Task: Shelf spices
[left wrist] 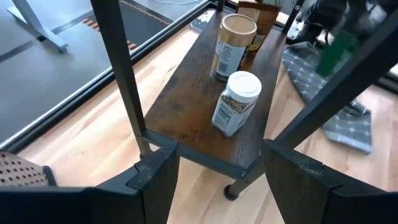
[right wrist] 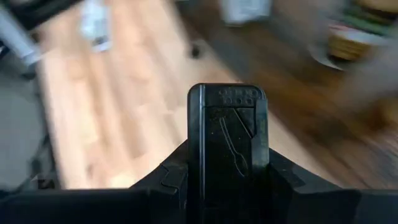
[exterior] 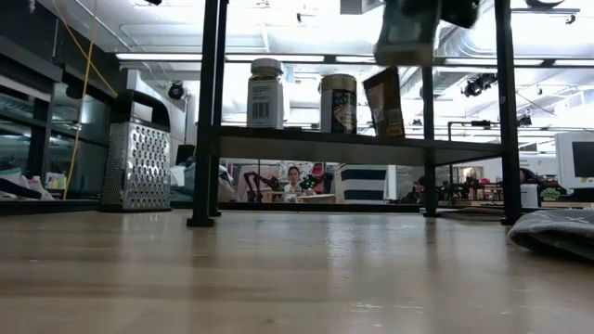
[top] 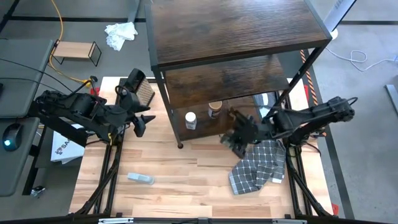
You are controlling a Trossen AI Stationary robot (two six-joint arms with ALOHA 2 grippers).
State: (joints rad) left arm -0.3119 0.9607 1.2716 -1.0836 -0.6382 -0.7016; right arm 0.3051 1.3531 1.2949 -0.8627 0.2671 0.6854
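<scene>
Right wrist view shows our right tool (right wrist: 228,180) clamped on a dark jar (right wrist: 228,143), carried upright just off the shelf (top: 239,81), presumably for placing beside the white-capped jar (top: 191,119) and tan-lidded brown jar (top: 215,109) on its lowest board. Our left tool (top: 142,123) waits near the shelf's corner post, fingers apart.

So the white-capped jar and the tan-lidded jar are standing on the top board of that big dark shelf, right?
Not quite. The white-capped jar and the tan-lidded jar stand on the bottom board of the shelf, just above the table. The low view shows it; the high view shows the top board bare.
</scene>
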